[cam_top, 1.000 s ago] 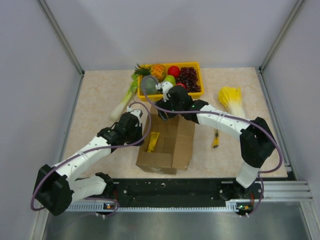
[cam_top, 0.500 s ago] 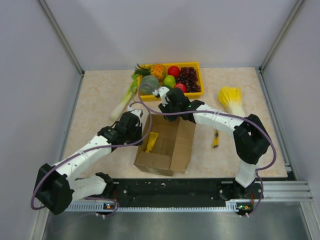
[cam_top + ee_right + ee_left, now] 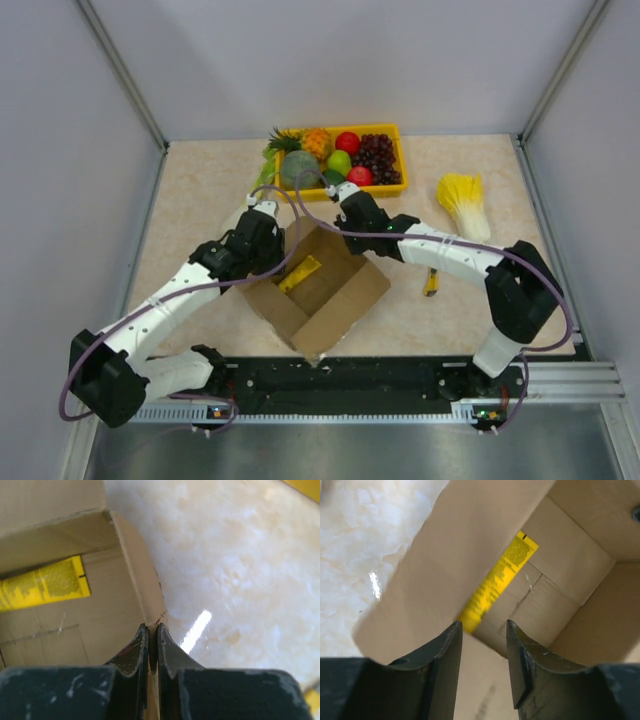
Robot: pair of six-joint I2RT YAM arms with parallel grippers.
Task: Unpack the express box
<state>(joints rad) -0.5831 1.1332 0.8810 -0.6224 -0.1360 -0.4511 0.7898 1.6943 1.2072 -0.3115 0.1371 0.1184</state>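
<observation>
The right gripper [image 3: 152, 628] has its fingers pressed nearly together, pinching the top edge of a cardboard wall of the express box [image 3: 340, 292] close to a corner; the left gripper [image 3: 483, 626] is spread partway, its two dark fingers [image 3: 445, 665] straddling the edge of the opposite wall, and whether they touch the cardboard cannot be told; between and beyond them the box's inside shows. The box sits on the table [image 3: 200, 200] between the two arms, near the middle toward the arms, its open top facing up; it is turned corner-on to the near edge, at a diagonal to the table's sides. On its floor lies a long yellow packet [image 3: 300, 274], its length running from near left to far right beside the wall on the left gripper's side. Behind the box stands a yellow tray [image 3: 401, 150] of fruit; well to the right lies a pale yellow leafy vegetable [image 3: 462, 198].
</observation>
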